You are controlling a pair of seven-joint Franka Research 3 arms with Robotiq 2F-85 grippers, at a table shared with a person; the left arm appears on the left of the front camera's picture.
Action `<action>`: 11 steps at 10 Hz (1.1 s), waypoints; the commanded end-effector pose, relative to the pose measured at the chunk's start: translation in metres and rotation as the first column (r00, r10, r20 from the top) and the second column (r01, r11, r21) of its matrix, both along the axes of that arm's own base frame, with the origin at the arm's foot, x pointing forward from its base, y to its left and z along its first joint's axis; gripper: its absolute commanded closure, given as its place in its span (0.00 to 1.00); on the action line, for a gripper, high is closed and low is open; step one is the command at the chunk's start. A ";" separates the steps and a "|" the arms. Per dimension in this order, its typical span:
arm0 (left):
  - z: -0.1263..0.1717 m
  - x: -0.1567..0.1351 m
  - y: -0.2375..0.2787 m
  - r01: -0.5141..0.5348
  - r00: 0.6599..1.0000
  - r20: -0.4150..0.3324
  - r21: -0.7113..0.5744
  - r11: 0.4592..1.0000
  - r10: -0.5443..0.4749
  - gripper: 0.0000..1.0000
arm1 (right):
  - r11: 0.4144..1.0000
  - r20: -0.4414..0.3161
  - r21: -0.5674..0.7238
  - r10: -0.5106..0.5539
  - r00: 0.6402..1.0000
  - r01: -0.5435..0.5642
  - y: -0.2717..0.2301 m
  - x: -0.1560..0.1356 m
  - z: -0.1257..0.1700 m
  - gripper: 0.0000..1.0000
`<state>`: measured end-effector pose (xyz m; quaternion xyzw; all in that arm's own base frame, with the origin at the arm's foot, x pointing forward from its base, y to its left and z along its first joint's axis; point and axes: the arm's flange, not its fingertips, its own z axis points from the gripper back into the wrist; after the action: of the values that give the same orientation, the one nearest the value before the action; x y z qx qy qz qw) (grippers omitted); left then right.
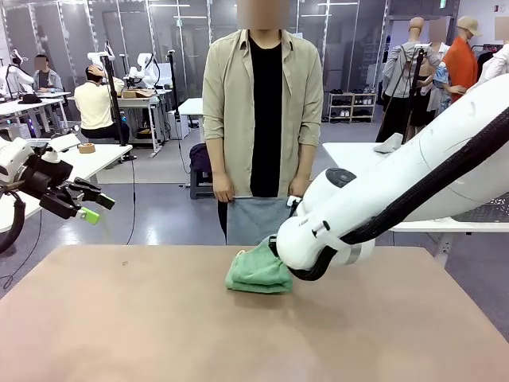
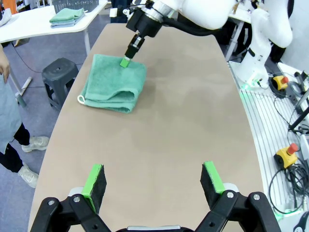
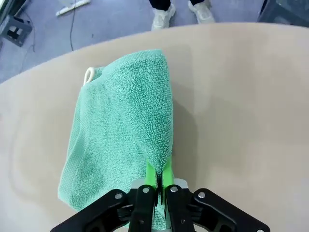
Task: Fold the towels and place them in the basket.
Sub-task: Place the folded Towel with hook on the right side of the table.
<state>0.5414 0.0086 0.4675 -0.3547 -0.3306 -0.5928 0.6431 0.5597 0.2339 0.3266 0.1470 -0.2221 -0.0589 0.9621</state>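
A mint green towel (image 1: 256, 274) lies folded on the tan table (image 1: 143, 318) at the far middle, its white loop (image 3: 90, 74) toward the person. My right gripper (image 3: 158, 170) is shut on one edge of the towel (image 3: 120, 125) and holds that edge slightly raised; from the left wrist it shows at the towel's (image 2: 112, 84) far edge, green pads (image 2: 125, 62) pinched together. My left gripper (image 2: 154, 173) is open with nothing in it, raised off the table's left side (image 1: 95, 208). A dark mesh basket (image 2: 72, 4) peeks in on a white side table, behind folded towels (image 2: 66, 16).
A person stands at the far edge, both hands holding a grey towel (image 1: 254, 219) at the waist. A dark stool (image 2: 59, 77) stands beside the table near the person. The right arm's white links (image 1: 398, 199) slant over the table's right half. Cables and red stop buttons (image 2: 289, 150) lie on the metal frame beside the table.
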 end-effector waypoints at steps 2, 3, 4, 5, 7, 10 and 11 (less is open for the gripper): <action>0.002 0.001 -0.001 -0.008 1.000 -0.016 0.008 1.000 0.008 0.00 | 0.996 -0.008 -0.002 0.089 0.996 -0.089 -0.058 0.031 0.008 0.95; 0.002 0.001 -0.001 -0.008 1.000 -0.016 0.008 1.000 0.008 0.00 | 0.996 -0.002 -0.028 0.081 0.997 -0.081 -0.080 0.040 0.011 0.95; 0.002 0.001 -0.001 -0.008 1.000 -0.016 0.008 1.000 0.008 0.00 | 0.996 -0.021 -0.048 0.077 0.997 -0.078 -0.105 0.050 0.011 0.95; 0.002 0.001 -0.001 -0.008 1.000 -0.016 0.008 1.000 0.008 0.00 | 0.994 -0.033 -0.071 0.079 0.996 -0.081 -0.124 0.057 0.009 0.95; 0.002 0.001 -0.001 -0.008 1.000 -0.016 0.008 1.000 0.008 0.00 | 0.989 -0.053 -0.098 0.104 0.993 -0.109 -0.164 0.066 0.003 0.95; 0.002 0.001 -0.001 -0.008 1.000 -0.016 0.008 1.000 0.008 0.00 | 0.985 -0.041 -0.139 0.093 0.995 -0.098 -0.220 0.072 -0.001 0.95; 0.002 0.001 -0.001 -0.008 1.000 -0.016 0.008 1.000 0.008 0.00 | 0.983 -0.043 -0.149 0.098 0.994 -0.103 -0.238 0.071 0.000 0.95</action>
<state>0.5414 0.0088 0.4674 -0.3547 -0.3306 -0.5926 0.6432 0.6288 0.0097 0.3254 0.0752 -0.2015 -0.0098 0.9766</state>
